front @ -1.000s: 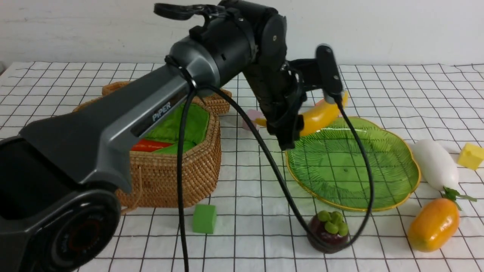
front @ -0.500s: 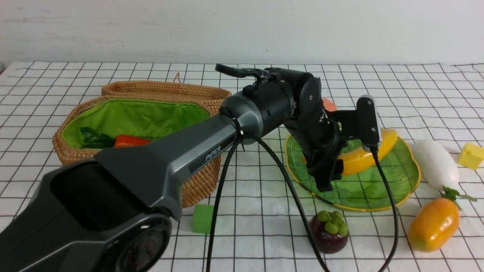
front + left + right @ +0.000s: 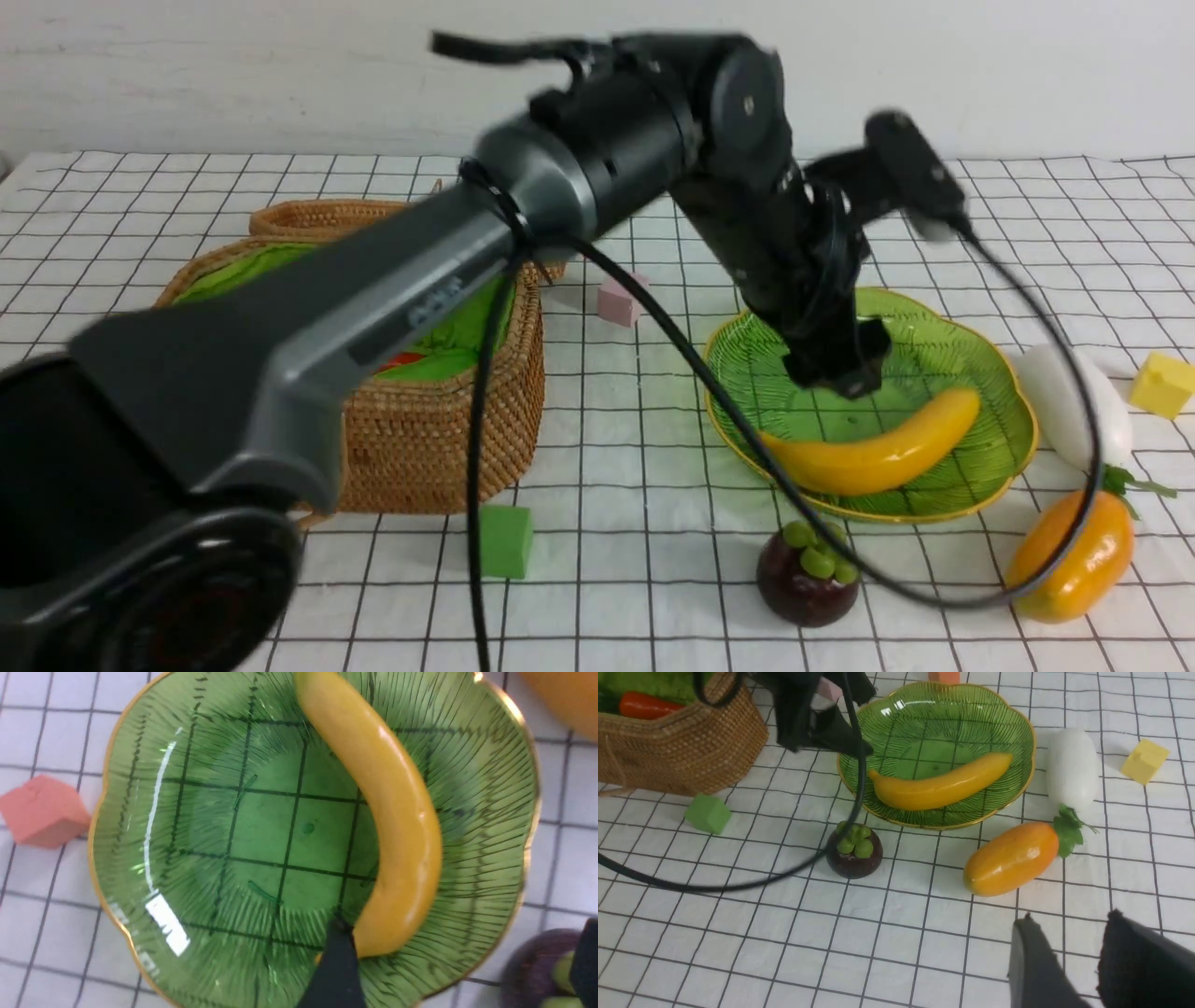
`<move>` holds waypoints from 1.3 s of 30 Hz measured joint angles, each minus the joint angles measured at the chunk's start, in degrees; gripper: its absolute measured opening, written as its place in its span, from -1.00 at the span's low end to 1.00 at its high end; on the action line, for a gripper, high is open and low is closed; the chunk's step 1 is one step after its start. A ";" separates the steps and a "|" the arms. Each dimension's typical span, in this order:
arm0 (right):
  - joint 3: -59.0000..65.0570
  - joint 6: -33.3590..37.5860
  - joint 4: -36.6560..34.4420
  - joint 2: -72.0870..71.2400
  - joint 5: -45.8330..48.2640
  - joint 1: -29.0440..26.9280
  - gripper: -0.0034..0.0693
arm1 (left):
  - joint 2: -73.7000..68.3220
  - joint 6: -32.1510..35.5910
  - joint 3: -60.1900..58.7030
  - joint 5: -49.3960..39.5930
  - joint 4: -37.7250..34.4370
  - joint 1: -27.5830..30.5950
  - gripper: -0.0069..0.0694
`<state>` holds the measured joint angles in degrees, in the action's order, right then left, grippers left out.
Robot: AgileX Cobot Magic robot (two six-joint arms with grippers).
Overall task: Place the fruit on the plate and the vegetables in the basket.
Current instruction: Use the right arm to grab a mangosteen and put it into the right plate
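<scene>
The yellow banana (image 3: 873, 453) lies free on the green plate (image 3: 990, 373), along its near side. My left gripper (image 3: 831, 364) hangs well above the plate, open and empty; in the left wrist view its fingers (image 3: 338, 961) straddle the banana's end (image 3: 392, 826). The purple mangosteen (image 3: 808, 574) stands in front of the plate. The mango (image 3: 1074, 560) and the white radish (image 3: 1064, 401) lie to the plate's right. An orange carrot (image 3: 642, 704) lies in the wicker basket (image 3: 420, 439). My right gripper (image 3: 1071, 917) is open over bare cloth, near the mango (image 3: 1011, 858).
Foam cubes lie about: green (image 3: 504, 539) before the basket, pink (image 3: 623, 299) left of the plate, yellow (image 3: 1162, 383) at far right, orange-red (image 3: 42, 812) beside the plate. The left arm's black cable (image 3: 709, 392) loops over the plate's front, the mangosteen and the mango.
The left gripper carried the banana down onto the plate, opened and rose. The banana now lies loose on the plate. The right gripper's opening has not changed.
</scene>
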<state>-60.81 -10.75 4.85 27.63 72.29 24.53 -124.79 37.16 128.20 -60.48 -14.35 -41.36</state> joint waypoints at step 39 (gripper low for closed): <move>-6.11 8.74 -21.99 64.48 -16.38 0.46 0.59 | 94.31 -39.64 -90.51 29.12 10.74 0.17 -0.85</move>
<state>-66.91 -2.00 -17.14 92.11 55.91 24.99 -30.49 -2.49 37.69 -31.36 -3.61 -41.19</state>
